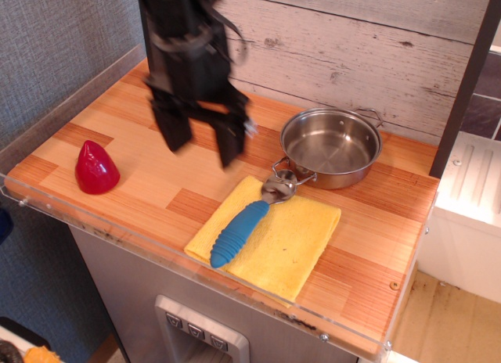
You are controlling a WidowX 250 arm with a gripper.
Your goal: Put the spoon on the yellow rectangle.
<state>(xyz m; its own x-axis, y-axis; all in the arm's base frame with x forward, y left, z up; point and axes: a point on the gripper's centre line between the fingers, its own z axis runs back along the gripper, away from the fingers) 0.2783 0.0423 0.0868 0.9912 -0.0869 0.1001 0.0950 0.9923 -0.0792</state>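
Note:
The spoon (243, 225) lies on the yellow rectangle (293, 242). Its ribbed blue handle points to the near left and its silver bowl (276, 188) rests at the cloth's far edge, next to the pot's handle. The yellow cloth lies flat near the counter's front edge. My gripper (201, 140) is open and empty. It hangs above the counter, up and to the left of the spoon, well clear of it. Its two black fingers (229, 141) point down and look motion-blurred.
A steel pot (331, 146) stands behind the cloth at the back right. A red strawberry-shaped object (95, 167) sits at the counter's left. A clear plastic rim (117, 231) runs along the counter's front edge. A wooden wall stands behind.

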